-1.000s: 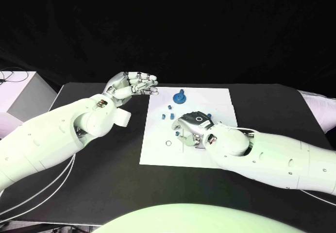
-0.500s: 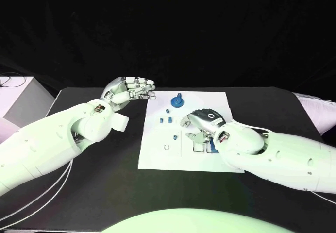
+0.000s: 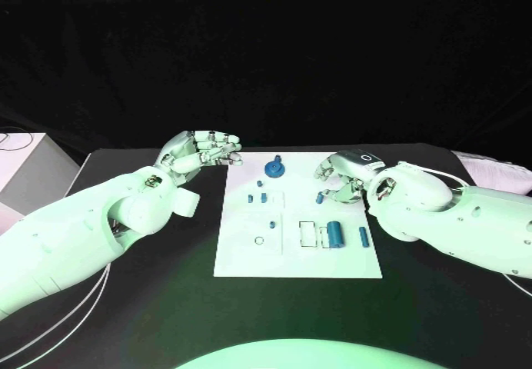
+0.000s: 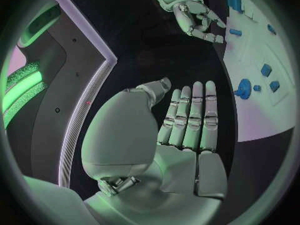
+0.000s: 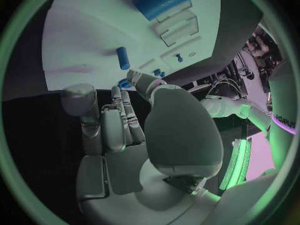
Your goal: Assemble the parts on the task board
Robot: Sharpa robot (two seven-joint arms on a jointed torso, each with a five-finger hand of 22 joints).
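The white task board lies mid-table. On it are a blue gear with a peg, several small blue pieces, a thick blue cylinder, a slim blue pin and a short blue piece. My right hand hovers over the board's far right corner, fingers loosely curled, holding nothing. My left hand hangs off the board's far left corner, palm sideways and bare. The left wrist view shows the left hand with fingers straight, the gear and the right hand. In the right wrist view the right hand faces the cylinder.
A rectangular slot lies just left of the cylinder, and a small ring sits near the board's left side. Black table surrounds the board. A white box stands off the table's left edge.
My right hand has drawn back from the middle of the board to its far right corner, leaving the thick blue cylinder lying beside the slot. The left hand has barely moved; the camera shifted.
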